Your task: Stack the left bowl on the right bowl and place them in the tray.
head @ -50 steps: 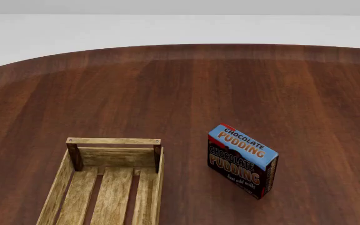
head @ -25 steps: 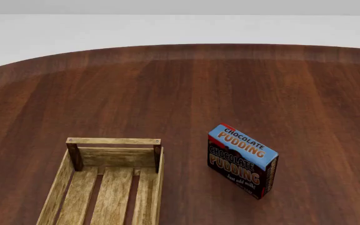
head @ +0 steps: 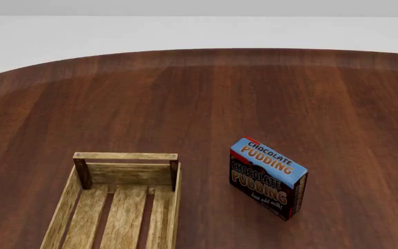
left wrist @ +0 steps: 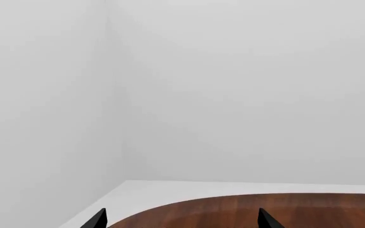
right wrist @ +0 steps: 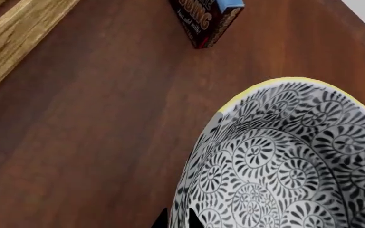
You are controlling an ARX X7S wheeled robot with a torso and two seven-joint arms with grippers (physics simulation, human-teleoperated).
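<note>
Looks like a glazed ceramic bowl — white with black swirl patterning inside and a yellow rim — filling the right wrist view, sitting on the dark wooden table. Probably rigid, smooth, somewhat slippery and breakable if dropped; best taken by pinching the rim wall, one finger inside and one outside. Out of the head view altogether, so hard to say whether left or right bowl, and no second bowl seen anywhere.

Right gripper shows only dark fingertips at the bowl's near rim, seemingly straddling the wall; cannot tell whether clamped or merely around it. Left gripper points past the table edge toward bare wall, its two tips well apart with nothing between — spread open.

Wooden tray stands empty at the near left of the head view. Just right of it, a box upright on edge, reading "CHOCOLATE PUDDING" on both top and front, smaller print below illegible.
</note>
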